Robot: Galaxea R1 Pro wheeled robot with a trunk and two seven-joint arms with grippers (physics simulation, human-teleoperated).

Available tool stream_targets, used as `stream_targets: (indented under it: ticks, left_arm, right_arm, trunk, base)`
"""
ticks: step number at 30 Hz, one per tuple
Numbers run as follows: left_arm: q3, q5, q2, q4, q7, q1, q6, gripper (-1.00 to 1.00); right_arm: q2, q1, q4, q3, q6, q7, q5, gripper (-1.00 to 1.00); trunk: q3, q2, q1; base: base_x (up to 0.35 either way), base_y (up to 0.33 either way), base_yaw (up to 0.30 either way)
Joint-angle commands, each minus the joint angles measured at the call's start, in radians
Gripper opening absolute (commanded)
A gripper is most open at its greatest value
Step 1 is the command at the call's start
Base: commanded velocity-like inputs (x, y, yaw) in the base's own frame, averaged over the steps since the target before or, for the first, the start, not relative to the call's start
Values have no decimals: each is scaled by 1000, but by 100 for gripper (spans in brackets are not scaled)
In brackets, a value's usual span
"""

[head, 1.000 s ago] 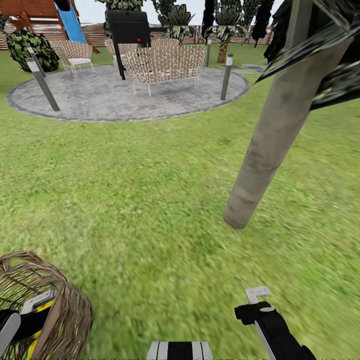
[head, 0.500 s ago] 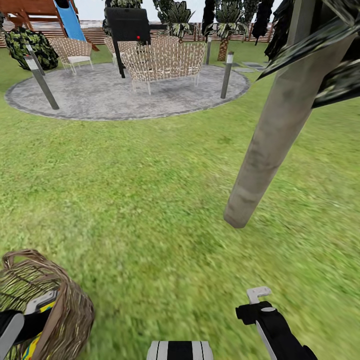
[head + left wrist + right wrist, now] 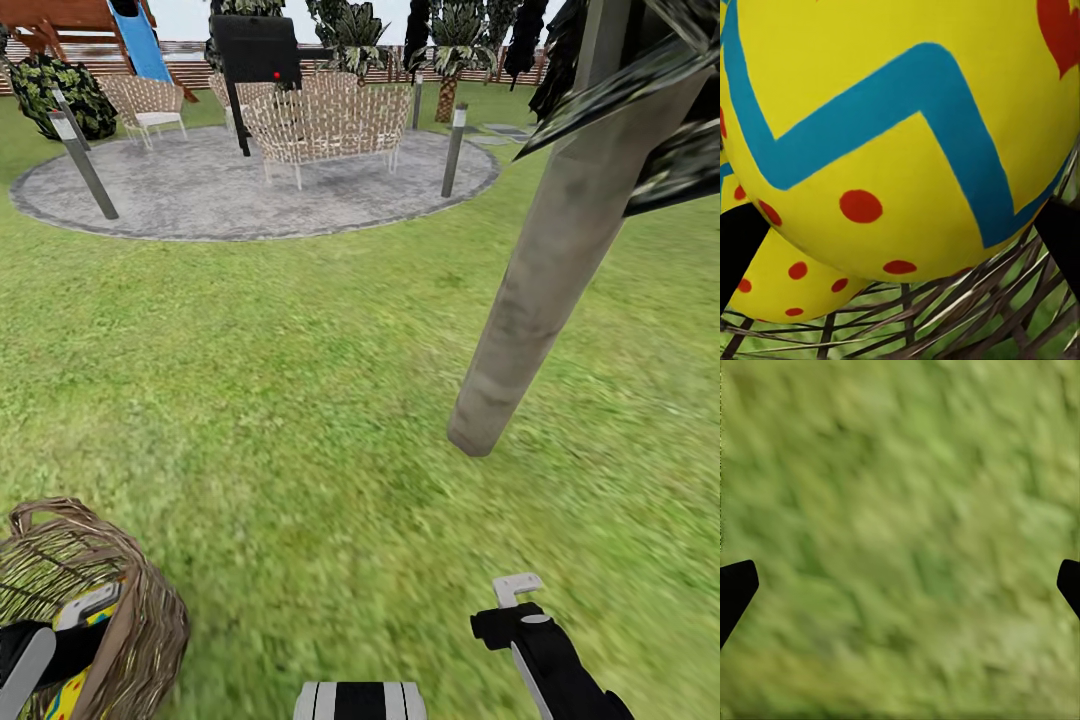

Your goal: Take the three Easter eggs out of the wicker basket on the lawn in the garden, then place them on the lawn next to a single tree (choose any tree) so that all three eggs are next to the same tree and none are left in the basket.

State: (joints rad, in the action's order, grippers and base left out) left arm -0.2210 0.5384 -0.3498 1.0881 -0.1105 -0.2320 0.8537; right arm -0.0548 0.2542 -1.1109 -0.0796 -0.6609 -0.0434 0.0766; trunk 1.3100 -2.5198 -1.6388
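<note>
Green lawn [image 3: 300,400] runs from the robot out to a round grey stone patio [image 3: 200,190] far off, with wicker chairs [image 3: 325,125] on it. A tree [image 3: 540,290] trunk rises from the grass at right. The basket [image 3: 150,620] sits near left, and the left gripper [image 3: 75,620] reaches inside it. Its dark fingers [image 3: 736,247] press either side of one egg [image 3: 907,127]; a second egg [image 3: 795,281] lies just beside it on the wicker. The right gripper [image 3: 515,590] hangs over bare grass, fingers [image 3: 735,589] wide apart.
</note>
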Motion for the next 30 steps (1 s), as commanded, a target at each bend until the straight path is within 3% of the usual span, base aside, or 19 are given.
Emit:
stream_targets:
  ticks: [1, 30]
  left_arm:
    - [0, 17, 1, 1, -9, 0, 4, -100]
    - [2, 18, 3, -13, -9, 0, 4, -100]
  right_arm:
    - [-1, 0, -1, -3, -6, -1, 8, 100]
    - [3, 0, -1, -5, -10, -1, 8, 100]
  trunk:
    - [1, 0, 0]
    - [1, 0, 0]
  base:
    - [0, 0, 0]
    - [0, 0, 0]
